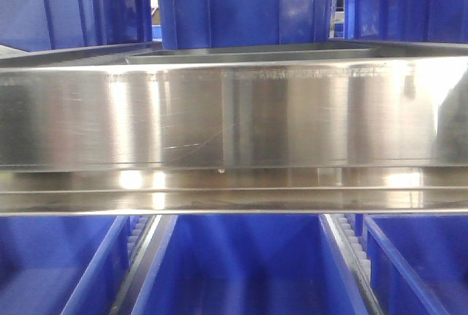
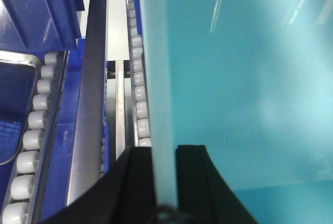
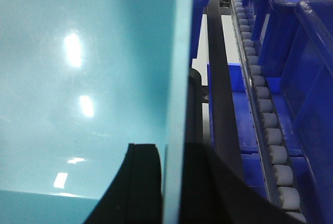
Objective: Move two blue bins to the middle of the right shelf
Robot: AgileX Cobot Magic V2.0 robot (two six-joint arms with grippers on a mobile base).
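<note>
A pale cyan bin (image 2: pixel 244 78) fills the right of the left wrist view. My left gripper (image 2: pixel 165 154) is shut on its left wall, one black finger (image 2: pixel 138 177) outside and one inside. The same pale cyan plastic (image 3: pixel 78 78) fills the left of the right wrist view. My right gripper (image 3: pixel 171 151) is shut on its right wall, one finger (image 3: pixel 143 177) inside and one outside. The shiny steel shelf level (image 1: pixel 234 110) with its tall front lip spans the front view. No pale bin or gripper shows there. A second pale bin is not visible.
Dark royal-blue bins stand on the level above (image 1: pixel 241 1) and below the steel lip (image 1: pixel 234 271). Roller tracks run beside the held bin on the left (image 2: pixel 138 94) and on the right (image 3: pixel 263 109). More dark blue bins sit beyond them (image 2: pixel 36 11) (image 3: pixel 307 52).
</note>
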